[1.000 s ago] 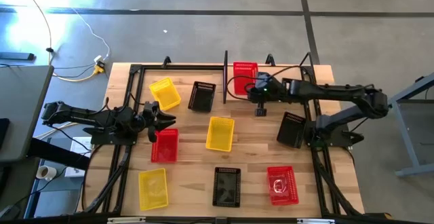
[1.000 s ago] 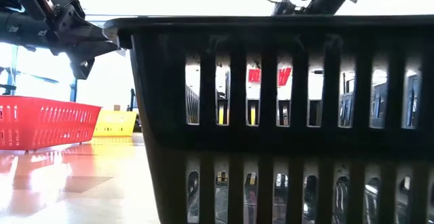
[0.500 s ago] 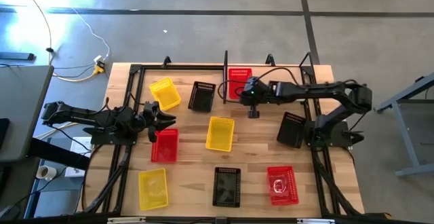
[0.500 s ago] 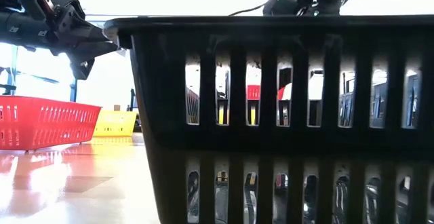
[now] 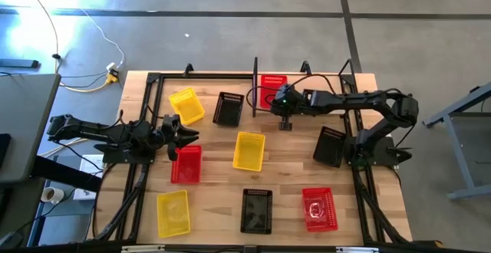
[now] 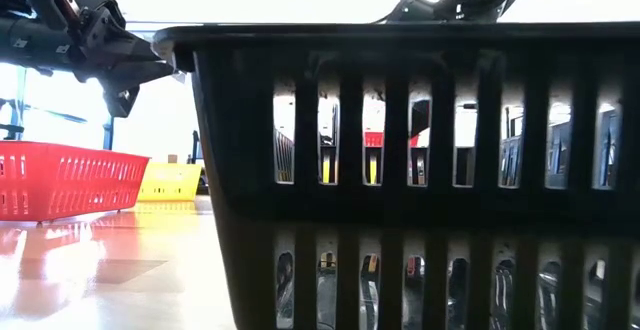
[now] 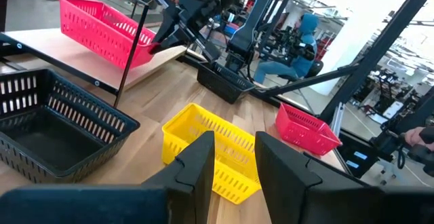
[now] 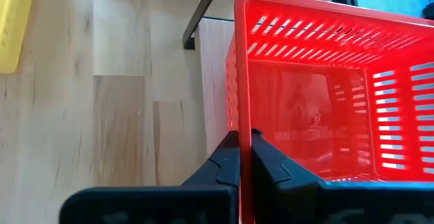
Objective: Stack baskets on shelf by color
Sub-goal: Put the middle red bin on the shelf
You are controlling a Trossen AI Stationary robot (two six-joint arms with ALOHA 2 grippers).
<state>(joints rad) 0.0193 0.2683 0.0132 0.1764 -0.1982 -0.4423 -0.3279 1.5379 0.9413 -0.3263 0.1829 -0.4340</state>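
Right pincer (image 8: 244,149): we see it clamped on the red basket (image 8: 319,108) rim, at the shelf (image 5: 265,100) left end.
Basket axis: runs away from the pincer, across the shelf.
Left pincer (image 7: 230,163): narrowly parted, idle above the surface (image 5: 288,169).

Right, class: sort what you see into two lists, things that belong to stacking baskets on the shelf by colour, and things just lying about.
Belongs to the job:
red basket on the shelf, gripped at its rim by the right gripper
shelf
loose baskets: two red, three yellow, three black
left gripper, open

Just lying about:
cables on the floor
roll of tape
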